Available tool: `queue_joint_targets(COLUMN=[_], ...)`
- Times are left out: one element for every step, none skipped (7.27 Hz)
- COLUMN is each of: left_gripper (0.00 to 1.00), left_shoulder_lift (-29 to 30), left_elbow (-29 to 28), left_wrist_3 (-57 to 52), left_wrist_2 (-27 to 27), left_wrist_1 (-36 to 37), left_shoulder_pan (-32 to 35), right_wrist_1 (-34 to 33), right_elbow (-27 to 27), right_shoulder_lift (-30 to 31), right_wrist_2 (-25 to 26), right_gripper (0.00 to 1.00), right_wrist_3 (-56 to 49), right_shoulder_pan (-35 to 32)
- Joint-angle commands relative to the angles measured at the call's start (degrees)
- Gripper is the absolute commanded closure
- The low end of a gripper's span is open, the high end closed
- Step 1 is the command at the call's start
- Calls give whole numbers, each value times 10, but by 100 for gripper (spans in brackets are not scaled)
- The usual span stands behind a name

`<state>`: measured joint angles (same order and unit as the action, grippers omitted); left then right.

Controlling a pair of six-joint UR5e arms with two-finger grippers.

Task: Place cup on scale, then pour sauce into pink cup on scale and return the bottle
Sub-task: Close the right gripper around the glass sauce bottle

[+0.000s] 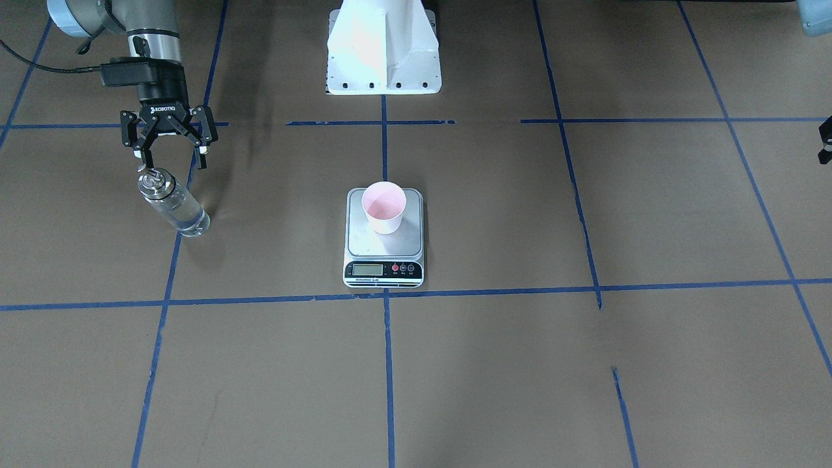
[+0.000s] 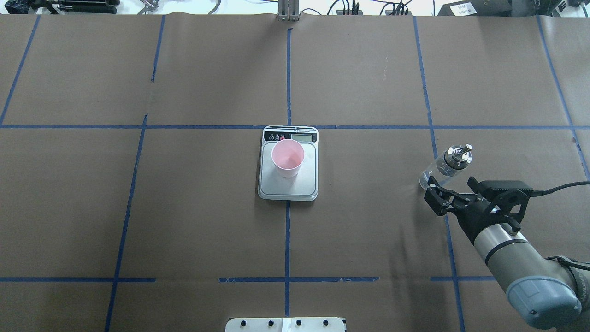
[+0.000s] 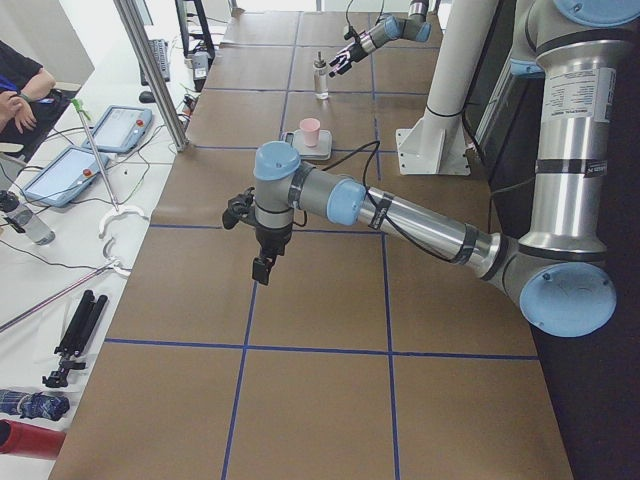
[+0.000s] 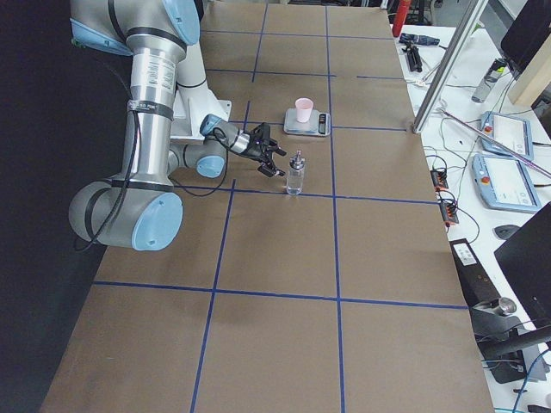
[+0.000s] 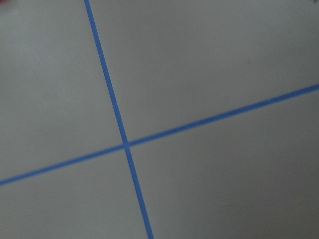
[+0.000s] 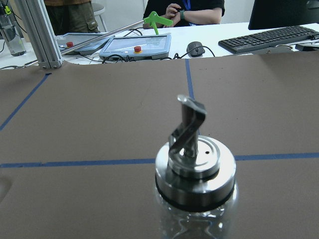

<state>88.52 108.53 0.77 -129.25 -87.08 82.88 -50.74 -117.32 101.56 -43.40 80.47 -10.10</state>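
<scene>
Pink cup (image 1: 384, 207) sits on the scale (image 1: 364, 244) for weighing, so the right end effector (image 1: 175, 159), jaws spread and empty, lines up beside the bottle (image 1: 174, 205).

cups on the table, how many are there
1. The pink cup stands upright on the scale, on its silver platform. No other cup shows in any view, though the side views are too small to rule out one on the desks.
</scene>
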Motion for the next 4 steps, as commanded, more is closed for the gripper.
queue_joint_targets(left_gripper=[0, 0, 0, 0], left_shoulder_lift=[-23, -37, -39, -39], left_elbow=[-48, -53, -47, -50], left_wrist_3=[-20, -21, -20, -20], left_wrist_2=[-39, -39, -38, -38], left_wrist_1=[6, 3, 6, 6], left_shoulder_pan=[62, 79, 93, 93], right_wrist_1=[2, 1, 1, 2], right_elbow=[2, 2, 3, 9], right_shoulder_lift=[-3, -4, -5, -6], right_wrist_2=[3, 9, 9, 16], right_gripper=[0, 0, 0, 0], right_wrist_3=[-1, -1, -2, -12], right_shoulder_pan=[1, 1, 2, 3])
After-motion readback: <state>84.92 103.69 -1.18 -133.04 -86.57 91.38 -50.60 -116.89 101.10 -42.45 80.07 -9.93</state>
